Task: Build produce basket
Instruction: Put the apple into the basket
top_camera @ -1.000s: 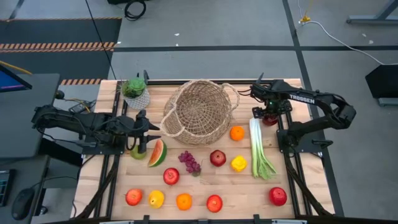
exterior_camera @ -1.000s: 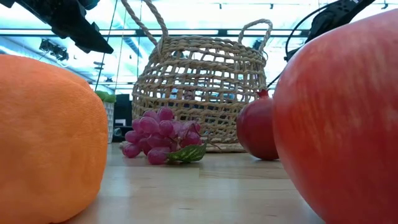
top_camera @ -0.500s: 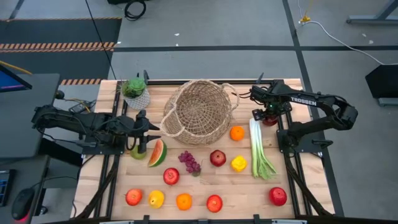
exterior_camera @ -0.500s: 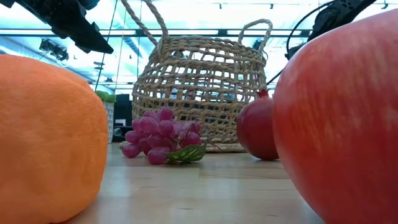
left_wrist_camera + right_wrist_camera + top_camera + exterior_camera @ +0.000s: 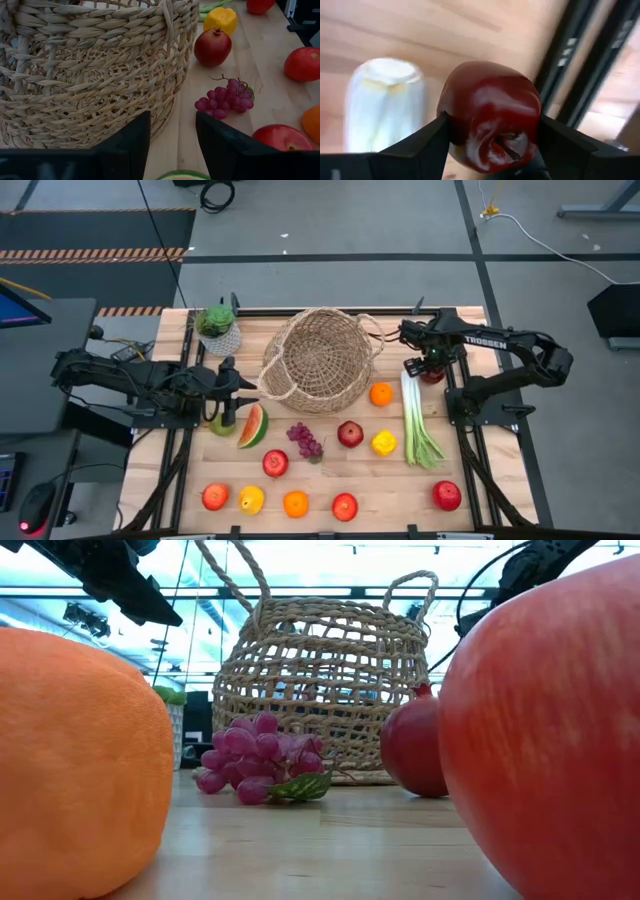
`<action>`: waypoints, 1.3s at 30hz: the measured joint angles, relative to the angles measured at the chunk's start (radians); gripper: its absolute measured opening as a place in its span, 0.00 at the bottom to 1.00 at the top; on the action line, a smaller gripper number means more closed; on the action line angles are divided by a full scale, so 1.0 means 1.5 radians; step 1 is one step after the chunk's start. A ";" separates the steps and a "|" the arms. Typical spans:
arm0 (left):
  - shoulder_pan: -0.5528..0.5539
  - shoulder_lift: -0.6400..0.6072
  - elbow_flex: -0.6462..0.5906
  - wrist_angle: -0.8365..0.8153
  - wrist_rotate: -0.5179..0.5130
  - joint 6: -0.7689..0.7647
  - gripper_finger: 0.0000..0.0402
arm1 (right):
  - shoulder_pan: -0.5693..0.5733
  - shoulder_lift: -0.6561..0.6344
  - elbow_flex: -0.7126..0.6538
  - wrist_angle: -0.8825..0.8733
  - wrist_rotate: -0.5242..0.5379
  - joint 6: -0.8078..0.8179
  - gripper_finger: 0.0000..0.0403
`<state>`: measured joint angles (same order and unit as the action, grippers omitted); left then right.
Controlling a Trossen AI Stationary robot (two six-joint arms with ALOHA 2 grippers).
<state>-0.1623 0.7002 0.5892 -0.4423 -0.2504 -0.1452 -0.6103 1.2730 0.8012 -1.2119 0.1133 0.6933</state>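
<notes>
We see the right hand [image 5: 490,135] clamped on a dark red apple [image 5: 490,112], lifted above the counter [image 5: 200,470].

It hangs over the leek's white end [image 5: 408,385], right of the basket [image 5: 318,360], which stands at the counter's back middle. Our left hand [image 5: 243,395] waits with fingers parted beside the watermelon slice [image 5: 254,426], facing the basket; grapes [image 5: 305,440] and other produce lie in front.

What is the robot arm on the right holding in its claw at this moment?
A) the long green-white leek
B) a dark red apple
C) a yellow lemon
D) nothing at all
B: the right wrist view shows the right gripper clamped on either side of a glossy dark red apple, with the white end of the long green-white leek lying on the wooden table beyond it.
</notes>
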 joint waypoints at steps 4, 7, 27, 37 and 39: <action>0.000 0.000 0.000 0.000 0.000 0.000 0.41 | 0.001 -0.002 0.045 -0.017 -0.006 -0.011 0.66; 0.000 0.000 0.000 0.000 0.000 0.000 0.41 | 0.000 -0.002 0.080 -0.043 -0.001 -0.016 0.66; 0.001 0.000 0.000 0.000 -0.015 0.000 0.41 | 0.078 -0.012 0.559 -0.240 0.064 -0.042 0.66; 0.002 0.000 0.000 -0.004 -0.018 -0.006 0.41 | 0.183 -0.012 0.740 -0.193 0.126 -0.069 0.66; 0.002 0.000 0.000 -0.004 -0.018 -0.006 0.41 | 0.206 -0.012 0.744 -0.145 0.125 -0.087 0.66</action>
<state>-0.1600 0.7002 0.5892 -0.4490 -0.2775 -0.1535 -0.3014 1.2552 1.9175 -1.4290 0.3010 0.5622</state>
